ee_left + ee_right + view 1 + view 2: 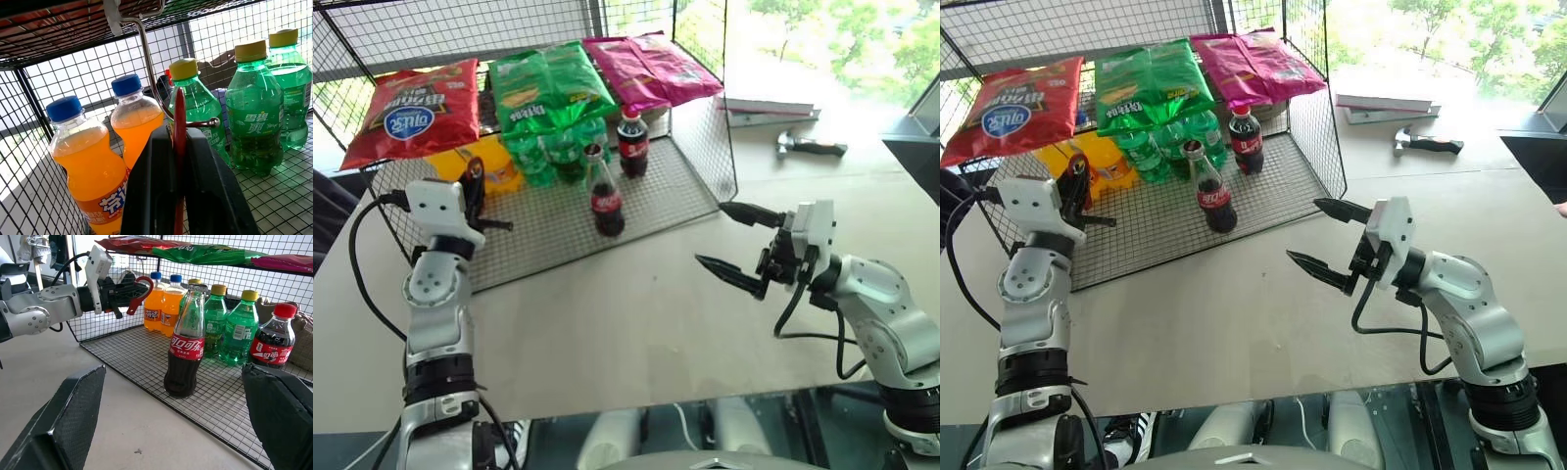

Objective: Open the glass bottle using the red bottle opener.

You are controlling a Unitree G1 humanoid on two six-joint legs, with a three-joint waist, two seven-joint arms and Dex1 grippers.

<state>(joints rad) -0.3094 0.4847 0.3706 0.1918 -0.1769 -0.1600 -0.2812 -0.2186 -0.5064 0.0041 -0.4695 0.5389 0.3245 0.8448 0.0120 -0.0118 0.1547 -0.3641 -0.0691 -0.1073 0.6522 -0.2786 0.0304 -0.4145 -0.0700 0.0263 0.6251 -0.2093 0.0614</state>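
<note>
The glass bottle [605, 196], slim with dark cola and a red label, stands upright on the wire rack's floor [558, 235]. At the rack's left side my left gripper [475, 191] is shut on the red bottle opener [179, 107], whose ring [138, 293] hangs on a metal hook [151, 73]. My right gripper [712, 235] is open over the table, to the right of the bottle and outside the rack, with nothing between its fingers [73, 421].
Behind the glass bottle stand a stubby red-capped cola bottle [632, 142], green soda bottles [543, 157] and orange soda bottles [93, 171]. Snack bags [416, 108] lie on the rack's top. A hammer [811, 147] and books [769, 108] lie on the table at far right.
</note>
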